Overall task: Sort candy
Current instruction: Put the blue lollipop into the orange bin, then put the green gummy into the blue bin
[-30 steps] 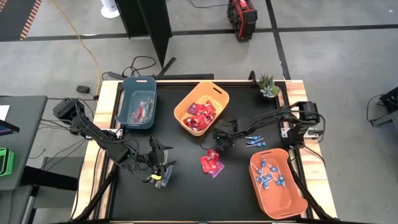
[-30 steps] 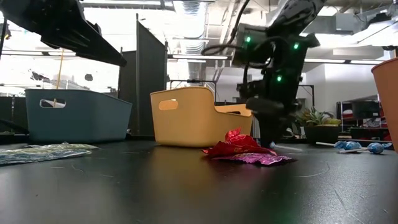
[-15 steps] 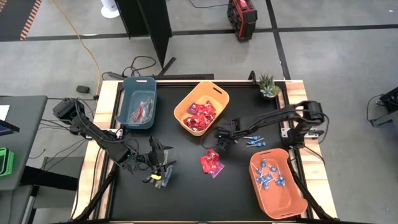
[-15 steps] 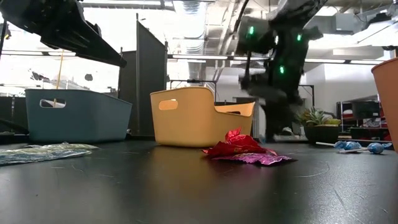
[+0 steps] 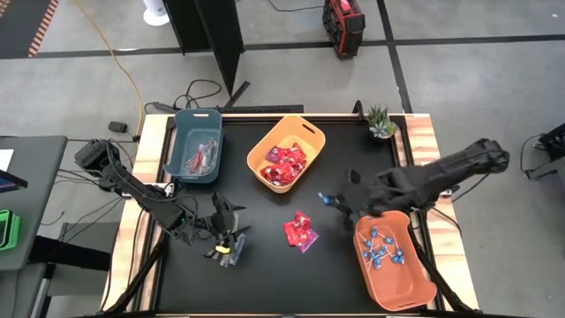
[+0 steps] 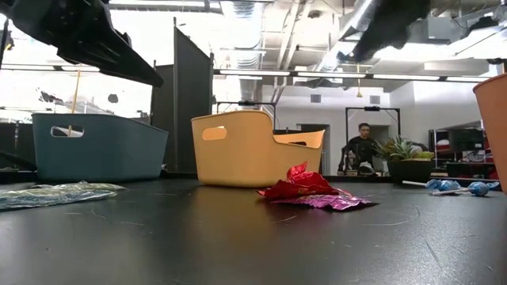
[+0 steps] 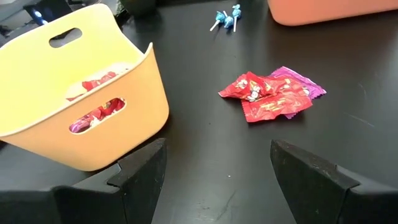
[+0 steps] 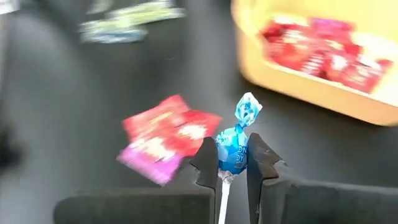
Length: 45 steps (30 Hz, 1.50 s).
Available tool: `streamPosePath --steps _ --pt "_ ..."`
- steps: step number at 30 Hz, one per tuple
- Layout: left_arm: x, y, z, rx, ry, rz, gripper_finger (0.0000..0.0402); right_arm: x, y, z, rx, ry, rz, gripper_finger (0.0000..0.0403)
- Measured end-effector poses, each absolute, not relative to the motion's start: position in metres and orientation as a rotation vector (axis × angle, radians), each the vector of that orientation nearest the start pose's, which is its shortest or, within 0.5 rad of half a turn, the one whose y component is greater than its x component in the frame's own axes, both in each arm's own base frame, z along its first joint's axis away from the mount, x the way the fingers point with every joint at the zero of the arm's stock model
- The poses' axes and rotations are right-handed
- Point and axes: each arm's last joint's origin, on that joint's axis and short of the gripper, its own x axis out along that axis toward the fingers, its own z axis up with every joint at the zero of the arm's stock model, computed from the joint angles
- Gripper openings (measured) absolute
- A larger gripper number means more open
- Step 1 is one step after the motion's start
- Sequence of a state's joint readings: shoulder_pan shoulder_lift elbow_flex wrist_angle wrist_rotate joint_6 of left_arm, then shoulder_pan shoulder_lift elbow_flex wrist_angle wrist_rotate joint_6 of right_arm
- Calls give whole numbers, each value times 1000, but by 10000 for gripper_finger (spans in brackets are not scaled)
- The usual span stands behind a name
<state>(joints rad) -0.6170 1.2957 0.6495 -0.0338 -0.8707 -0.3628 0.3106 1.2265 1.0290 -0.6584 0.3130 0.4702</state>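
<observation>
My right gripper (image 8: pixel 232 153) hangs above the table (image 5: pixel 265 283), between the yellow bin (image 5: pixel 311 132) and the orange bin (image 5: pixel 415 296), shut on a blue-wrapped lollipop (image 5: pixel 323 198). A small heap of red and magenta packets (image 5: pixel 300 232) lies flat on the table below it. Three more lollipops (image 7: pixel 226 18) lie on the table beside the orange bin. My left gripper (image 7: pixel 217 180) waits open near the table's left front, pointing at the heap. Green stick packets (image 6: pixel 47 194) lie flat on the table beside it. My right gripper pinches the lollipop's blue wrapped head (image 8: pixel 232 157) between its two fingers (image 8: pixel 208 163), the wrapper's twisted end sticking out past the fingertips. The white stick (image 8: pixel 222 200) runs back between the fingers, along them. The fingers slant downward, and the lollipop is lifted clear of the table.
The yellow bin holds red packets (image 5: pixel 284 163). The blue bin (image 5: pixel 181 163) at the back left holds stick packets, and the orange bin holds several lollipops (image 5: pixel 381 247). A small potted plant (image 5: pixel 381 122) stands at the far right corner. A person (image 6: pixel 364 150) stands in the room behind.
My right gripper has risen from the table beside the loose lollipops, out of the low view's middle to its top, carrying one lollipop lifted clear. The arm has swung toward the orange bin and the gripper has tipped. The red heap has stayed put.
</observation>
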Motion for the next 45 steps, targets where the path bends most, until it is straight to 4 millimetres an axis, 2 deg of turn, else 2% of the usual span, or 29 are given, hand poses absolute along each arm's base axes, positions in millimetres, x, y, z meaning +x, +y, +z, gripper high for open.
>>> streamPosePath --steps 4,8,14,19,27,30,33,39,45 --pt "217 -121 204 103 447 345 281 208 101 297 155 822 -53 39" --pt "218 -119 204 80 443 361 281 172 125 294 252 943 -44 39" --pt "219 -117 204 66 441 369 281 118 143 282 483 1141 -327 41" --pt "222 -112 204 48 437 395 281 97 160 268 524 1175 -531 79" --pt "226 -109 207 16 406 408 281 98 183 244 449 1179 -626 244" --pt "226 -109 207 14 404 405 281 102 184 240 417 1185 -639 284" --pt "226 -110 207 6 411 389 281 106 183 239 384 1146 -632 296" --pt "226 -110 207 -4 412 383 281 123 171 247 290 946 -579 293" --pt "226 -110 206 -1 416 383 281 155 158 257 146 726 -519 291"
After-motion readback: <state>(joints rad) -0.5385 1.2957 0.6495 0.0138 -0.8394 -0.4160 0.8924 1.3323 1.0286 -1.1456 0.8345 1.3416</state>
